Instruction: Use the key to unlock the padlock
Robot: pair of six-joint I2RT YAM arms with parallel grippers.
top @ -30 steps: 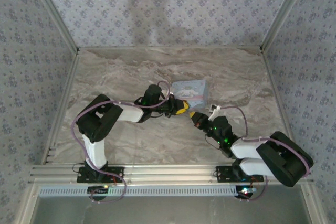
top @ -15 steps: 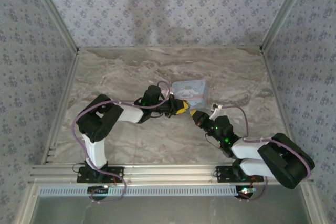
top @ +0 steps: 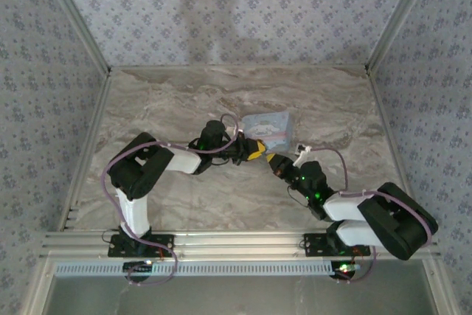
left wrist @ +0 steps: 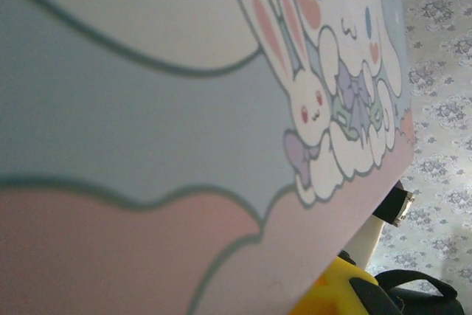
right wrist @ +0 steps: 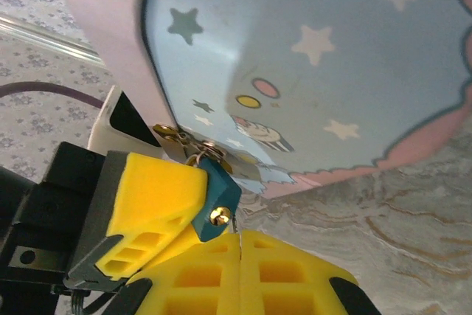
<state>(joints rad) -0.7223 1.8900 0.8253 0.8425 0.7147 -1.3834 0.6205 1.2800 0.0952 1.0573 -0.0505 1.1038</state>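
Small teal padlock (right wrist: 219, 195) with gold keyhole at light blue cartoon tin's (right wrist: 310, 71) clasp.
Just above right gripper (right wrist: 240, 248), pinched shut on thin metal key (right wrist: 234, 223); against left gripper's (top: 254, 150) yellow finger, grip unclear.

The top external camera looks steeply down from above and behind the arm bases, well apart from the tin (top: 267, 125). The left wrist camera faces the tin's (left wrist: 184, 108) printed face at very close range. The right wrist camera looks past the right gripper (right wrist: 237, 245) from low beside the tin (right wrist: 332, 71). All three views share the tin.
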